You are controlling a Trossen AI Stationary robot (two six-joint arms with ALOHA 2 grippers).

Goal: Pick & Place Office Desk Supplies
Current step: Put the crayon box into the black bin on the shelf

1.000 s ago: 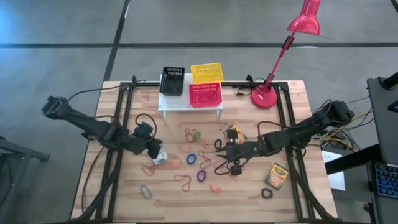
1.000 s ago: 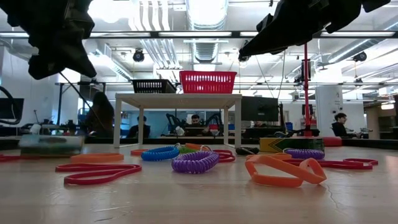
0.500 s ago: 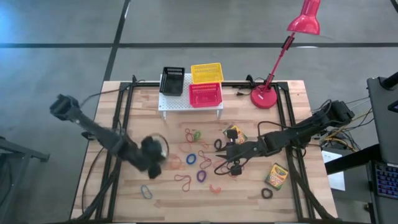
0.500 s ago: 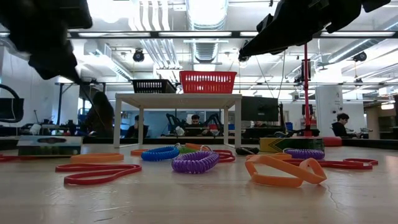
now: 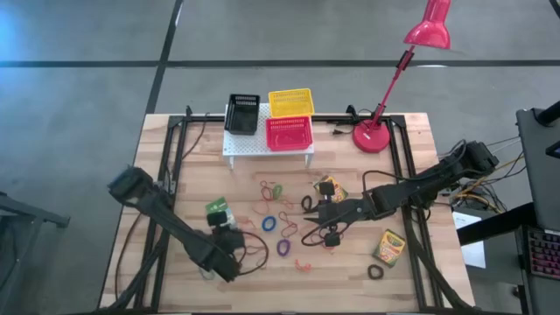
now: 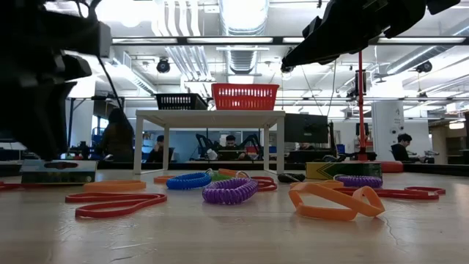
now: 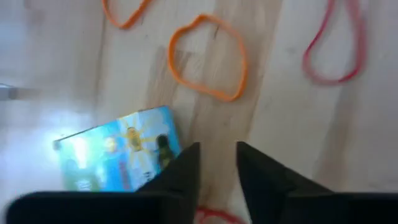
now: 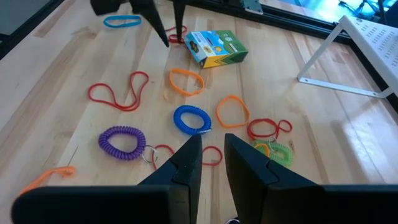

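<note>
A crayon box (image 5: pixel 216 212) (image 8: pixel 214 48) lies flat on the wooden table. My left gripper (image 5: pixel 229 241) (image 7: pixel 217 168) hangs just on its near side, pointing steeply down, open, with a red loop showing between its fingers. An orange loop (image 7: pixel 208 59) lies ahead of it. My right gripper (image 5: pixel 308 212) (image 8: pixel 212 158) hovers mid-table over the scattered elastic loops. Its fingers stand a narrow gap apart with nothing showing between them. Below it lie a blue coil (image 8: pixel 191 119) and a purple coil (image 8: pixel 122 142). Black (image 5: pixel 242 114), yellow (image 5: pixel 290 101) and red (image 5: pixel 289 133) baskets stand at the far edge.
The baskets sit on and behind a white perforated rack (image 5: pixel 262 150). A red desk lamp (image 5: pixel 374 136) stands at the far right. Two more crayon boxes (image 5: pixel 330 188) (image 5: pixel 388 248) lie right of centre. A black loop (image 5: pixel 376 272) lies near the front right.
My left arm has swung toward the table's near edge and sunk. Its gripper has gone from beside the crayon box to the box's near side and has tipped to point more steeply down. The right arm has kept still.
</note>
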